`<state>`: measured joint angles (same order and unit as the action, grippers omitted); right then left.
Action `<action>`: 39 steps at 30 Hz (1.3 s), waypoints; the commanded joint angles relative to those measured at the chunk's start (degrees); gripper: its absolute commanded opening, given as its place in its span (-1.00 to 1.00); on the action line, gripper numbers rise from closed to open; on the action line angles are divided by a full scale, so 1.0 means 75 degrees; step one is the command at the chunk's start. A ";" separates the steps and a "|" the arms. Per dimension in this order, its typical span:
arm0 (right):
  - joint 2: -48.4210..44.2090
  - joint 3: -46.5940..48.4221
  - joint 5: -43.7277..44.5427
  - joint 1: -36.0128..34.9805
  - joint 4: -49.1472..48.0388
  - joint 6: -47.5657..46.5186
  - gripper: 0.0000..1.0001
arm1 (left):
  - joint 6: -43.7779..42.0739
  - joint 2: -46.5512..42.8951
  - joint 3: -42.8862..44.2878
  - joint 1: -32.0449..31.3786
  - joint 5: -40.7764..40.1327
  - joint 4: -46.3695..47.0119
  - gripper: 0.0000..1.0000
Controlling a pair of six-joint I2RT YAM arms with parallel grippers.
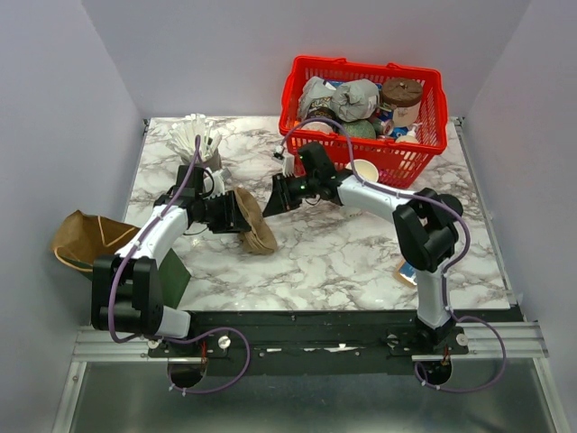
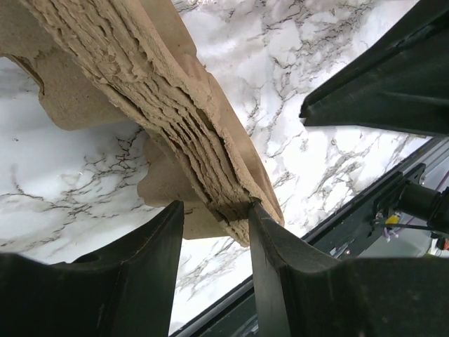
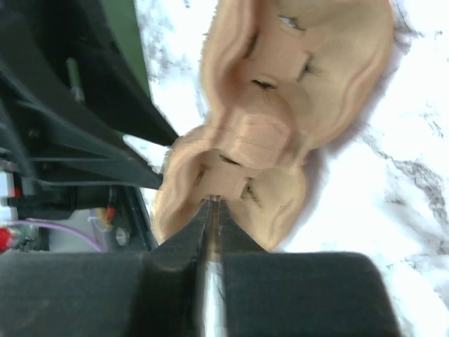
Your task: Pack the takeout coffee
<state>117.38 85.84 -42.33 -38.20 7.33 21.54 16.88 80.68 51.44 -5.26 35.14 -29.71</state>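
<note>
Left wrist, layered tan carrier stack (image 2: 184, 126) held in left end effector (image 2: 215, 223), right end effector (image 3: 212, 209) narrow

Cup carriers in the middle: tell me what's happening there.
The left arm is on the stack of cup carriers, tilted up at the middle of the marble table. The left fingers clamp the stack's edge; the right fingers reach for the rim of the facing carrier, apparently to peel one off. A paper cup stands by the red basket.
</note>
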 commanded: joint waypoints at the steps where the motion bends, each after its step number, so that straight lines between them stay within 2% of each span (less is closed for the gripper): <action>1: -0.0300 -0.0020 -0.0544 -0.0239 -0.0099 -0.0235 -0.08 | -0.0423 0.0281 -0.0179 0.0080 -0.1169 -0.0550 -0.03; 3: -0.0218 -0.0020 -0.0871 -0.0344 -0.0169 -0.0177 0.12 | -0.0423 0.0316 -0.0167 0.0068 -0.1146 -0.0526 -0.03; 4: -0.0148 -0.0055 -0.0953 -0.0356 -0.0320 -0.0037 0.15 | -0.0435 0.0328 -0.0156 0.0068 -0.1134 -0.0526 -0.03; 14: 0.0251 0.0144 -0.1282 -0.0556 -0.0263 -0.0024 0.16 | -0.0482 0.0387 -0.0074 0.0068 -0.1157 -0.0550 -0.03; 20: 0.0439 0.0179 -0.1119 -0.0567 -0.0122 0.0011 0.10 | -0.0505 0.0398 -0.0050 0.0080 -0.1192 -0.0562 -0.03; 27: 0.0556 0.0285 -0.1212 -0.0567 -0.0146 -0.0001 -0.08 | -0.0540 0.0457 -0.0050 0.0080 -0.1181 -0.0585 -0.03; 33: 0.0556 0.0308 -0.1400 -0.0567 -0.0251 0.0011 0.00 | -0.0529 0.0469 -0.0050 0.0080 -0.1181 -0.0550 -0.03; 39: 0.0661 0.0320 -0.1318 -0.0567 -0.0251 0.0081 -0.14 | -0.0517 0.0434 -0.0109 0.0080 -0.1181 -0.0515 -0.03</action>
<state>120.44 86.67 -50.92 -42.06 6.07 21.69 16.08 81.78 52.38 -5.26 35.18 -30.55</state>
